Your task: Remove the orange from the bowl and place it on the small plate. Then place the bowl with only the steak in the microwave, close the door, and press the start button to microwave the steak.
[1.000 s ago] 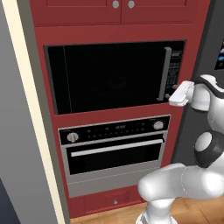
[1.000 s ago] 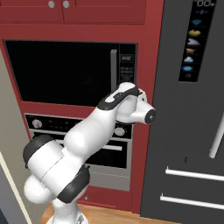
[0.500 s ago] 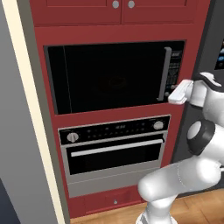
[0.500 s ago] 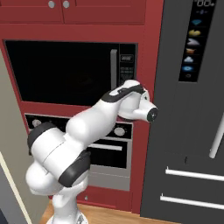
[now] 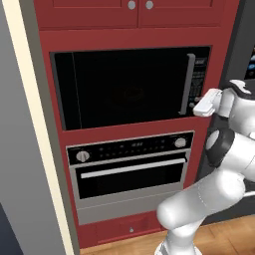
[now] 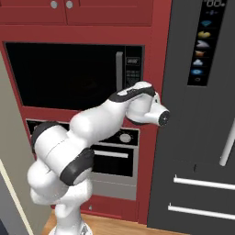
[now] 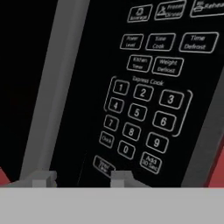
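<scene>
Microwave (image 5: 129,84) door (image 5: 124,87) is shut, flush with the red cabinetry; vertical silver bar handle (image 5: 189,83) at its right edge, button panel (image 5: 199,79) just right of that. Judged stage: last step, pressing start.

Change over the last second: the hand (image 7: 83,176) has drawn its fingers in from wide apart to a narrow gap. In the hand view two tips show at the bottom edge, apart, nothing between them; the right fingertip (image 7: 121,176) sits just below the bottom-row button (image 7: 104,166) on the keypad (image 7: 142,124). The wrist has risen slightly in the left base view, and the elbow has risen in both base views. Reading: fingers narrowing to make a blunt poking tip, hand lined up on the lower left of the keypad. Cannot tell whether the narrowing has finished.

Position: hand housing (image 5: 206,102) at the right end of the microwave, level with the lower end of the handle, very near or touching the panel. Contact not resolvable.

Hidden or unclear:
- Behind the dark glass only a faint, dim shape can be made out, so bowl and steak inside are an inference from the closed door, not an observation.
- Label of the bottom-row button is partly cut off by the fingertip; reads as Stop/Clear, not start.
- In the right base view the forearm (image 6: 119,112) covers the lower panel (image 6: 133,69) and the hand itself.
- Oven (image 5: 132,167) below, with knobs, and dark fridge (image 6: 202,114) to the right: not involved.
</scene>
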